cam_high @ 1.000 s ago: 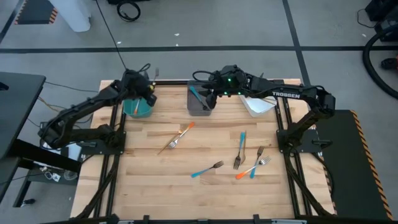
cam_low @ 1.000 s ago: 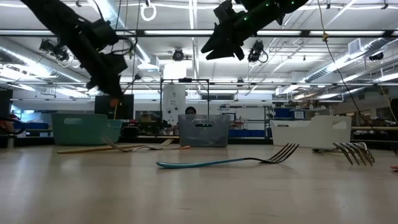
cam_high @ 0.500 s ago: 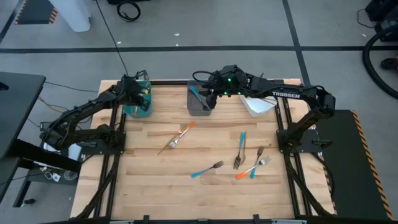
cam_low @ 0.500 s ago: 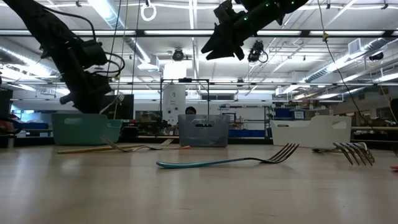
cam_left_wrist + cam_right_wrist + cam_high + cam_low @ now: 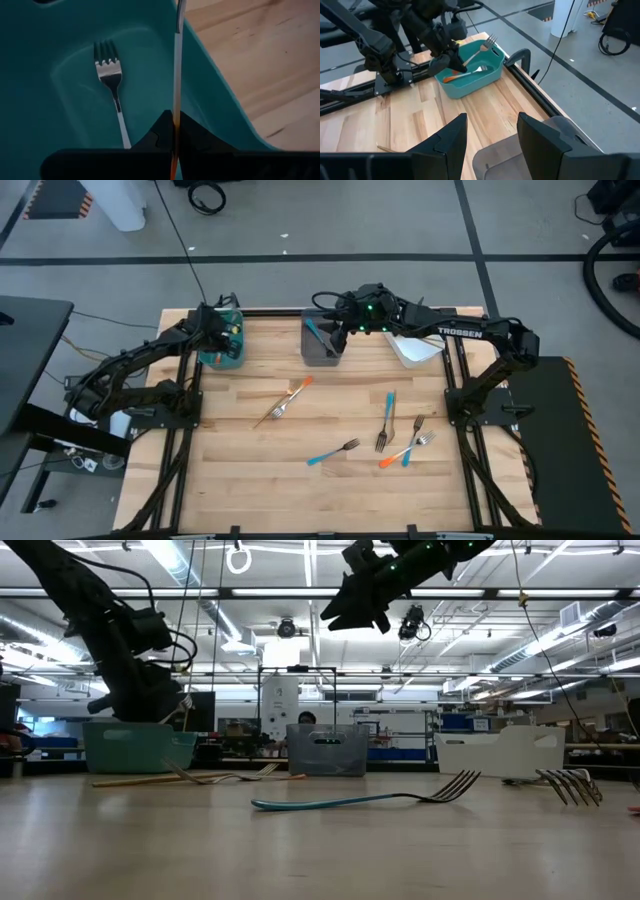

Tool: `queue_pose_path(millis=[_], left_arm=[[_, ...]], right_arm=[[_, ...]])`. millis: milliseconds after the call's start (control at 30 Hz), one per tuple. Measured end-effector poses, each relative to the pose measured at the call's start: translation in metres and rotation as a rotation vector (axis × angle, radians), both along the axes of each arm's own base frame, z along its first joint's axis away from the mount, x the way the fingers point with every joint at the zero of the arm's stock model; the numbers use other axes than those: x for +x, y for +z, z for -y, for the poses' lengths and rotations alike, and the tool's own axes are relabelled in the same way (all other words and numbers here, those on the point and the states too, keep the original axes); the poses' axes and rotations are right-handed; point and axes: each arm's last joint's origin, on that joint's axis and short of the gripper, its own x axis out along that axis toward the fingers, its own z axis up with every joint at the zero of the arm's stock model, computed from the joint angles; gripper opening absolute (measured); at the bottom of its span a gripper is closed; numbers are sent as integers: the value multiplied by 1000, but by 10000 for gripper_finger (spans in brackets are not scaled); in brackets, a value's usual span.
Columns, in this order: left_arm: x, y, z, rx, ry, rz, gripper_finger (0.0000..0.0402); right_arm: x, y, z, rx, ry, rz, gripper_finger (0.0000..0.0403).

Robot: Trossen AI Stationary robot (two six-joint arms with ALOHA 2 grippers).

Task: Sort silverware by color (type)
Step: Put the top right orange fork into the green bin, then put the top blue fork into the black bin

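The counter [image 5: 300, 430] was pale striped wood. Both arms were black. The bins were teal [image 5: 221, 350], grey [image 5: 320, 350] and white [image 5: 415, 350]. In the teal bin lay a silvery fork [image 5: 112, 85]. The left tool [image 5: 176, 131] pinched an orange-handled fork [image 5: 176, 90]. Loose forks had bright blue [image 5: 333, 453], orange [image 5: 395, 457] and golden-tan [image 5: 272, 414] handles.

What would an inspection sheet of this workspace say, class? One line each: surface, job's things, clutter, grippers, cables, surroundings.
Surface: wooden table, bare at the front.
Job's things: loose forks on the table; one fork lies in the teal bin; a blue fork rests in the grey bin.
Clutter: nothing seen.
Grippers: left gripper over the teal bin, fingers shut on an orange-handled fork; right gripper open above the grey bin.
Cables: black cable across the floor.
Surroundings: white bin; lab room behind.
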Motion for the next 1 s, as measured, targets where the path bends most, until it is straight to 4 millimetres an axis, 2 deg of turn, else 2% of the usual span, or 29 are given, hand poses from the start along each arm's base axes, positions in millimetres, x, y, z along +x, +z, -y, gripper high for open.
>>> queue_pose_path(millis=[333, 700, 800, 1000], left_arm=[[6, -9, 4, -90, 57, -9, 17], [7, -9, 5, -120, 141, 21, 84], [10, 1, 1, -94, 128, 44, 104], [26, 38, -4, 43, -12, 94, 116]], right_arm=[[0, 0, 0, 1, 1, 1, 177], [1, 0, -2, 40, 28, 13, 176], [0, -1, -2, 53, 46, 6, 176], [-3, -8, -5, 97, 89, -68, 176]])
